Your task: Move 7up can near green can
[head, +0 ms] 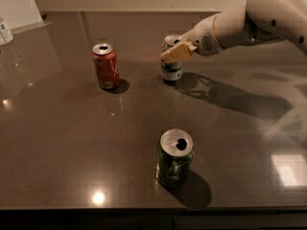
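Observation:
The 7up can (171, 71), pale silver with green lettering, stands upright at the middle back of the dark table (62, 143). My gripper (175, 53) reaches in from the right on the white arm (249, 23). It is at the can's upper part and covers some of its front. The green can (174, 161), dark mottled green with an open silver top, stands upright near the table's front edge, well in front of the 7up can and apart from it.
An orange-red can (106, 65) stands upright to the left of the 7up can. A small white container (5, 31) sits at the far left back. The table's front edge runs along the bottom of the view.

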Tool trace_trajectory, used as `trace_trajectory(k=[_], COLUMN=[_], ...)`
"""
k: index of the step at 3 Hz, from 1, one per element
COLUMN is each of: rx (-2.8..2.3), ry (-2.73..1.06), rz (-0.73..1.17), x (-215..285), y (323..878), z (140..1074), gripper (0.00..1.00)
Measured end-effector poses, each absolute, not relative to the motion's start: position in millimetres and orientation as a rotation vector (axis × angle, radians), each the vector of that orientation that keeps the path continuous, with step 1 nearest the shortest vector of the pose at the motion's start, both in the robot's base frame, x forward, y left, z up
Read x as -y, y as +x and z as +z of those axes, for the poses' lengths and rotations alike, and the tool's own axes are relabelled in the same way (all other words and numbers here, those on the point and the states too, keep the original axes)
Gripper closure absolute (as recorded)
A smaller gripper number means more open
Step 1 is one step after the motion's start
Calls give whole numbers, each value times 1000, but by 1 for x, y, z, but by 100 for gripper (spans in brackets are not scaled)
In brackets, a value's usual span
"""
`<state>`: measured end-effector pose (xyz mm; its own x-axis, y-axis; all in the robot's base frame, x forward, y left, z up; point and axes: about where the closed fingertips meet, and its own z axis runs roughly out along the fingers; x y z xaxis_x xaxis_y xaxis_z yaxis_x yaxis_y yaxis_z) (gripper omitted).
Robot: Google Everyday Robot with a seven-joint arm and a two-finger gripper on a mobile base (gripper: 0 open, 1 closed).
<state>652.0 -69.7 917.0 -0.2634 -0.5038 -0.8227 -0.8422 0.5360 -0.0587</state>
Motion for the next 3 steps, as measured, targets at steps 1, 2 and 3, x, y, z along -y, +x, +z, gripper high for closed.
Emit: trace_trajectory(k=[1,2,3], rx=[-1904,-1893,-1854], ry=[-1121,-1139,-1267], rz=[538,559,655], x=[65,63,65], y=[644,639,592], z=[925,929,947], gripper=[100,100,100])
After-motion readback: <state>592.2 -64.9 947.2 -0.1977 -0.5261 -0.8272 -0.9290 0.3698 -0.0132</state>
